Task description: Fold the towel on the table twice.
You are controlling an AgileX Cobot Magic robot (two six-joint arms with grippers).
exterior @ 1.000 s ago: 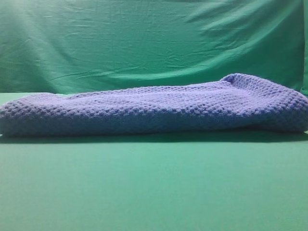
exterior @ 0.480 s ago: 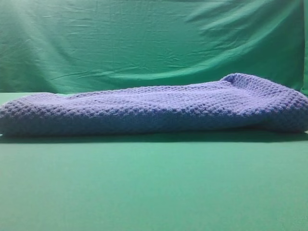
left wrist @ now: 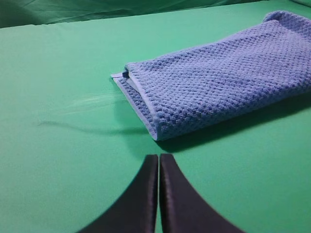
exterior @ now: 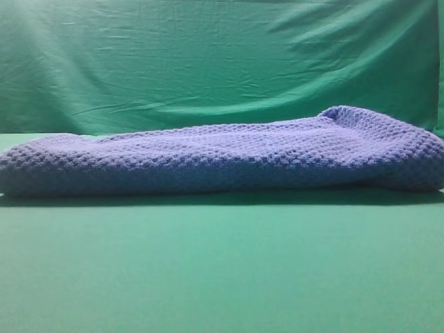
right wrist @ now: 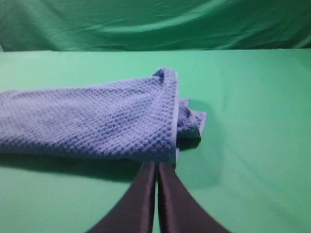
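Note:
The blue waffle-weave towel (exterior: 222, 158) lies folded into a long band across the green table (exterior: 222, 270), its right end humped up. In the left wrist view its left end (left wrist: 214, 87) shows stacked layers, and my left gripper (left wrist: 159, 160) is shut and empty, a short way in front of that end. The right wrist view shows the towel's right end (right wrist: 97, 121) with a crumpled corner. My right gripper (right wrist: 156, 166) is shut with nothing in it, its tips just before the towel's near edge. Neither gripper shows in the exterior high view.
A wrinkled green cloth backdrop (exterior: 208, 62) hangs behind the table. Bare green table surface (left wrist: 58, 97) lies left of the towel's end and in front of the towel (exterior: 222, 277).

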